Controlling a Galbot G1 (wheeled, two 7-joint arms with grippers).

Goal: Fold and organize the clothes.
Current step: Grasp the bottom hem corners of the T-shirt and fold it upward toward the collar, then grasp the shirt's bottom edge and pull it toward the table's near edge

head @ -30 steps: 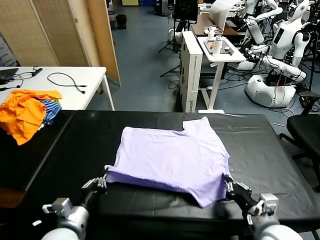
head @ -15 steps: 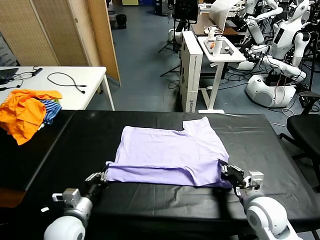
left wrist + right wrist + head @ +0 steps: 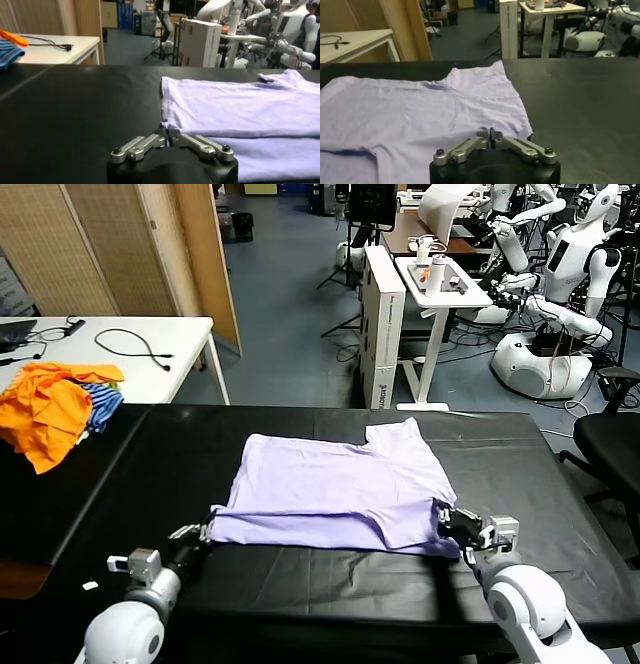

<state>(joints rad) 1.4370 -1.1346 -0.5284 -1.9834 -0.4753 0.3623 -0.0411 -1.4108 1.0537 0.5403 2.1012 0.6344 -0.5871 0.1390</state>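
- T-shirt, position? Entry for this moment.
- Pale lavender, plain side showing, lying flat near the middle of the black desk. One sleeve points to the far side. The near edge is doubled: a band of cloth lies turned over onto the body, and the crease runs nearly straight across between the two arms.
- Grippers?
- Left gripper sits low at the near-left corner of the doubled band. Its jaws are starting to open, releasing that corner. Right gripper is at the near-right corner, its jaws likewise opening, with the tips over the shirt's edge. My reading is that both are letting go of the cloth.
- Step in hand?
- Judged: setting down the first fold and letting go of it.
- How to do it well?
- Keep both wrists low so the corners rest on the desk before release. Open both sides together, or one corner may spring back. Draw the arms straight back toward the body, not upward, so the tips do not drag the top layer off the crease. Check that the right corner lies flat; the cloth there looks slightly bunched.
- Anything else near?
- Heap of orange and striped garments at the far left, well apart from the shirt.
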